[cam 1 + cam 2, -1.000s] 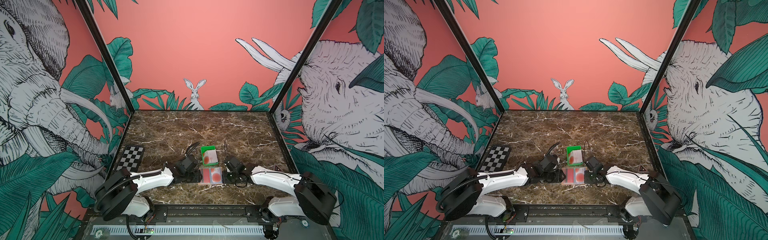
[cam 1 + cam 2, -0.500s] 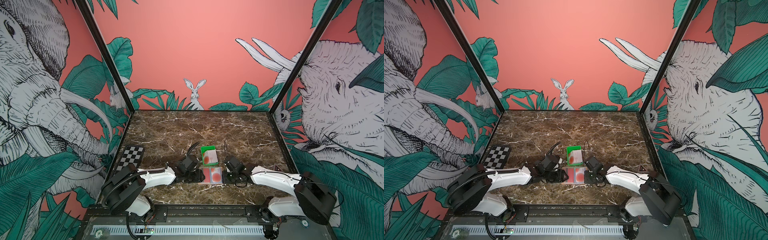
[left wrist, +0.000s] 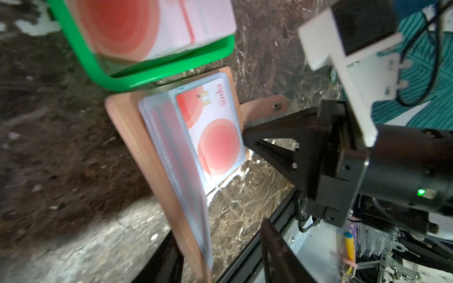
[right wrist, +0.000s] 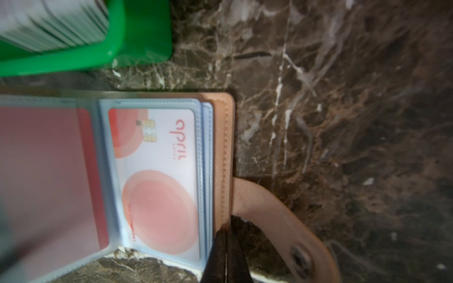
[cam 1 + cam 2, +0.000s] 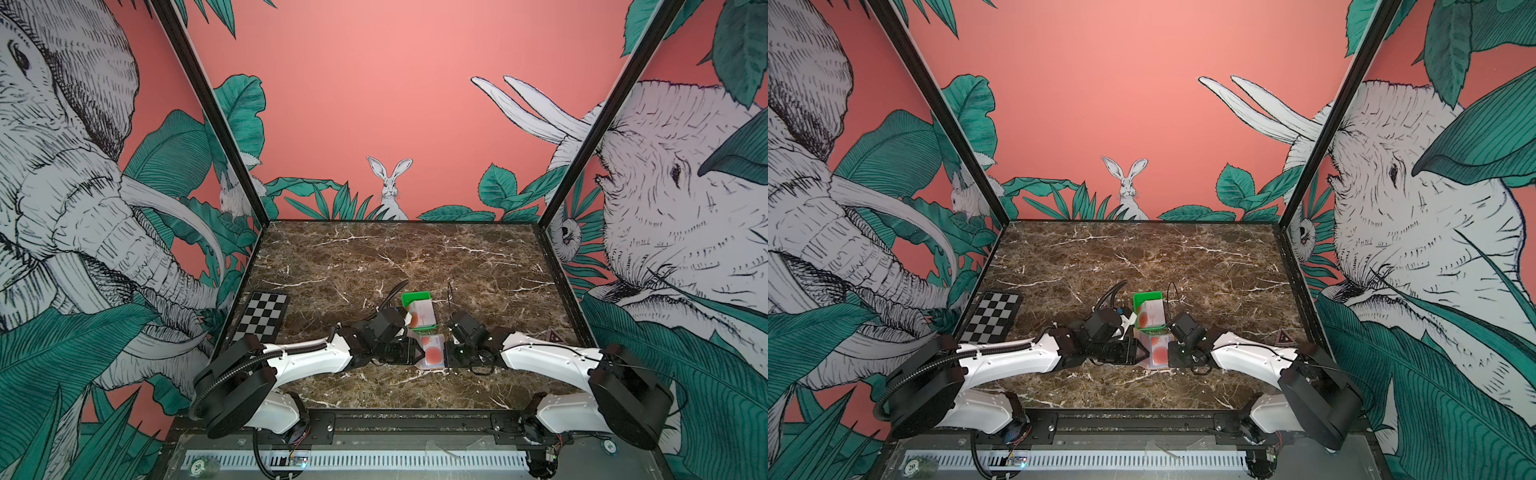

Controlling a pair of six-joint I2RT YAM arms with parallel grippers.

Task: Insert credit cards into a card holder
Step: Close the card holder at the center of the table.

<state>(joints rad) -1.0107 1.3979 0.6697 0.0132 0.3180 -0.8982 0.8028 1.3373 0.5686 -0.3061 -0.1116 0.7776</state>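
The tan card holder lies open on the marble between both grippers. A white credit card with a red-orange circle sits in its flat clear sleeve. The holder's other half is tilted up, with a reddish card in its sleeve. My left gripper stands open around that raised half, which leans on one finger. My right gripper is shut, its tips against the holder's edge by the snap strap. More credit cards are stacked in the tray.
The green tray stands just behind the holder, nearly touching it. A checkerboard plate lies at the left edge and a small triangle sticker at the right. The table's front rail runs close below both arms.
My left arm has pushed in toward the holder and now covers more of its left half. The right arm and the tray have not moved.
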